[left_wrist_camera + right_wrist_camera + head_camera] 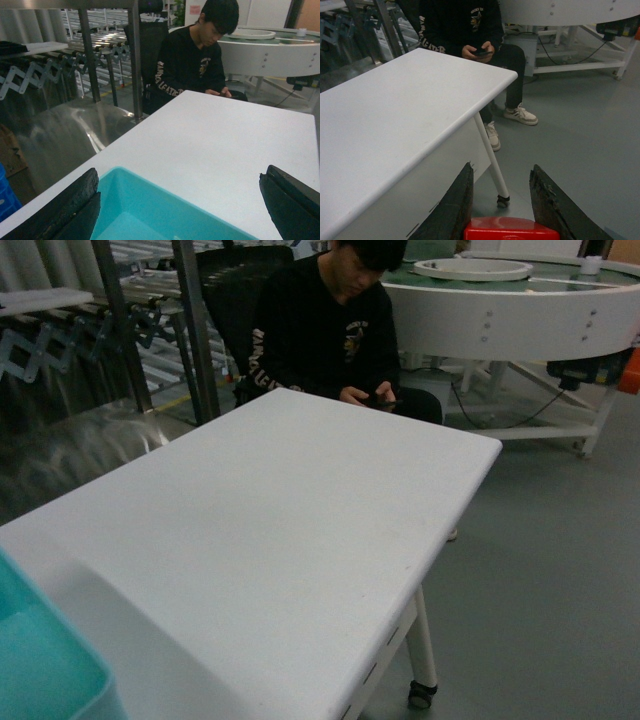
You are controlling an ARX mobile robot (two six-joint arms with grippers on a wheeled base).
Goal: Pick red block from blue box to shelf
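In the right wrist view the red block [510, 230] sits low between the two dark fingers of my right gripper [501, 167], which is shut on it. That gripper hangs beside the white table's right edge, above the grey floor. My left gripper [178, 175] is open wide, one finger on each side of the blue box [150, 210], which stands on the white table [215, 135]. Only a corner of the blue box [40, 660] shows in the head view, at the lower left. The shelf's steel posts [200, 330] rise behind the table's far left corner. Neither gripper shows in the head view.
A person in black [330, 330] sits at the table's far edge, on a black chair. A round white conveyor table [510, 310] stands at the back right. The table leg with its caster [501, 197] is just ahead of my right gripper. A dark blue crate [5, 195] is at the left.
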